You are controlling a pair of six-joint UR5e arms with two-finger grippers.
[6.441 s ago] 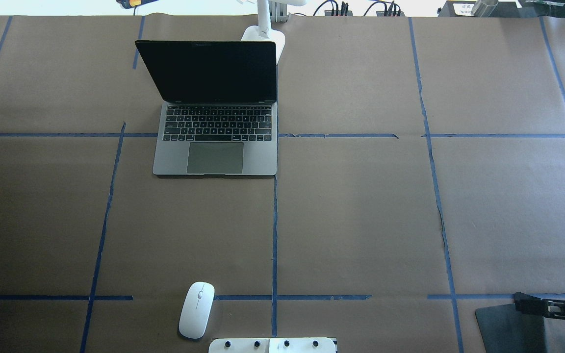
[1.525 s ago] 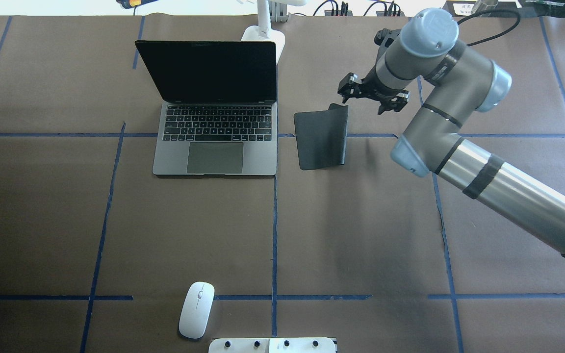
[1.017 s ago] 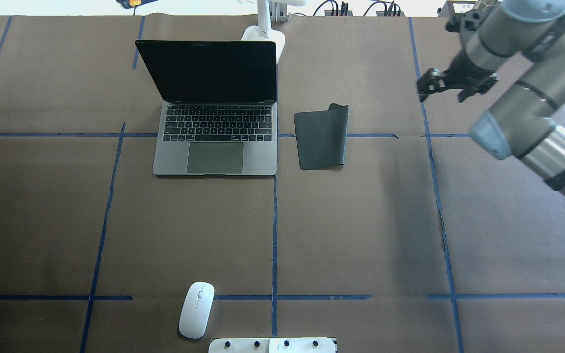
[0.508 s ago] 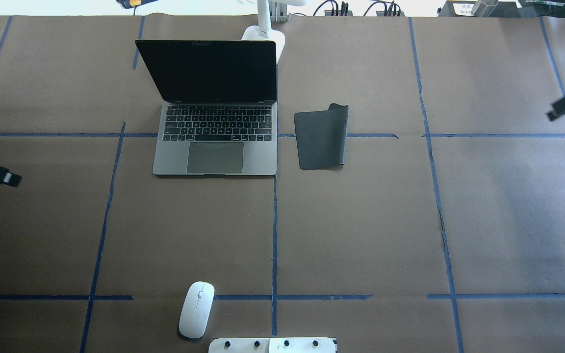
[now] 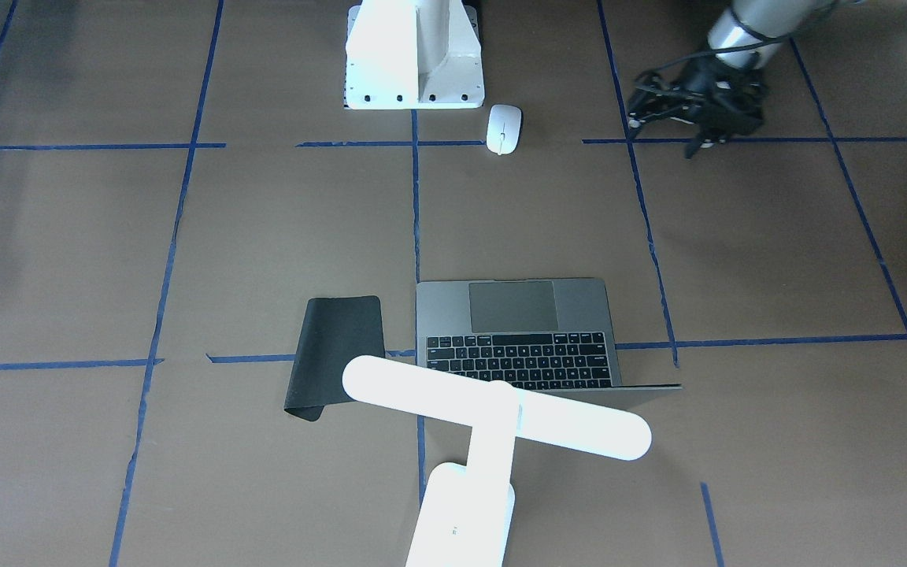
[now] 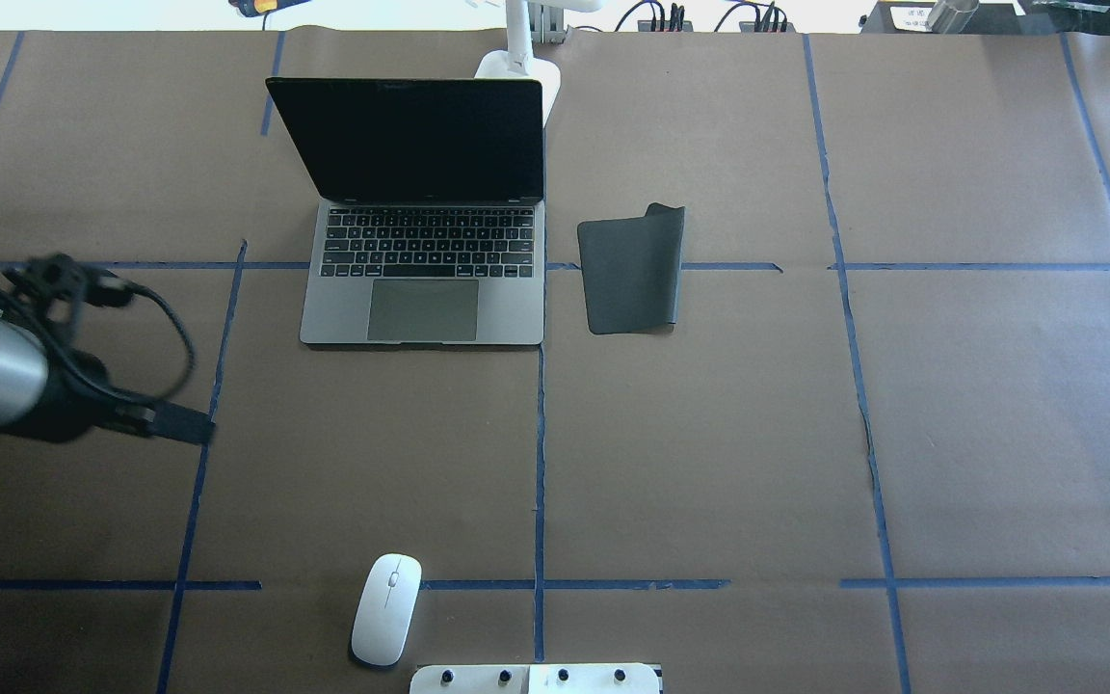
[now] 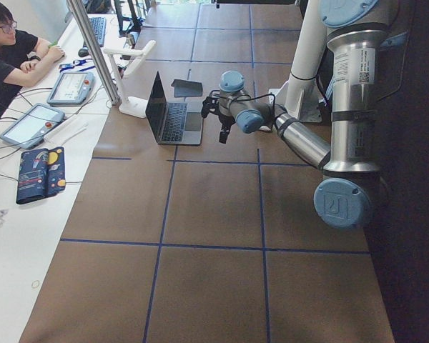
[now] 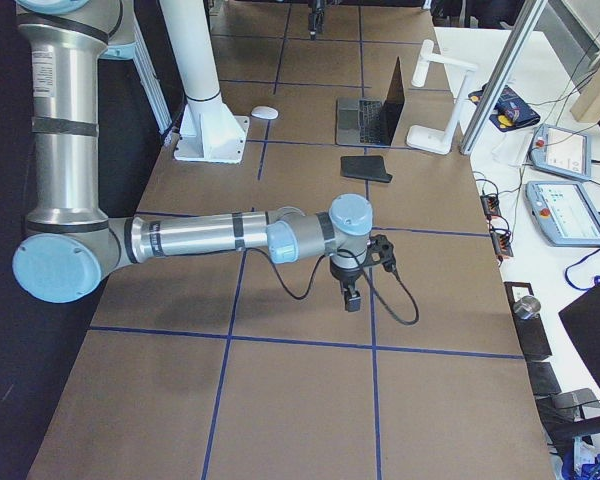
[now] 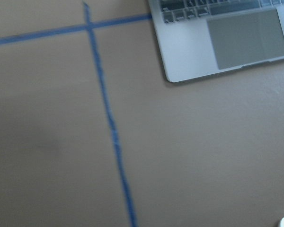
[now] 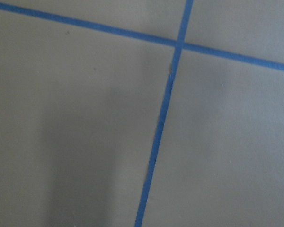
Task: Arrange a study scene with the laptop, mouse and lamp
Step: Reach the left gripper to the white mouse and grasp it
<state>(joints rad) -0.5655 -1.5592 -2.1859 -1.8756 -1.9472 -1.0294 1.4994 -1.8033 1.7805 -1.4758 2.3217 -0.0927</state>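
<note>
The open grey laptop (image 6: pixel 420 308) stands at the table's far middle, screen dark; it also shows in the front view (image 5: pixel 524 315) and its front corner in the left wrist view (image 9: pixel 189 56). The white lamp (image 5: pixel 493 417) stands behind the laptop, and its base (image 6: pixel 521 69) shows in the overhead view. The white mouse (image 6: pixel 386 609) lies near my base, also in the front view (image 5: pixel 504 128). My left gripper (image 6: pixel 191 426) (image 5: pixel 678 127) hovers empty left of the laptop and looks open. My right gripper (image 8: pixel 351 298) hangs over bare paper far to the right; it is open.
A black mat (image 6: pixel 632 272) lies right of the laptop, its far corner curled up. The white bolted pedestal (image 5: pixel 414 55) stands beside the mouse. Blue tape lines cross the brown paper. An operator (image 7: pixel 7 50) and tablets sit beyond the far edge.
The right arm let go of the black mat beside the laptop and swung out of the overhead view to the right. The left arm has come in from the left.
</note>
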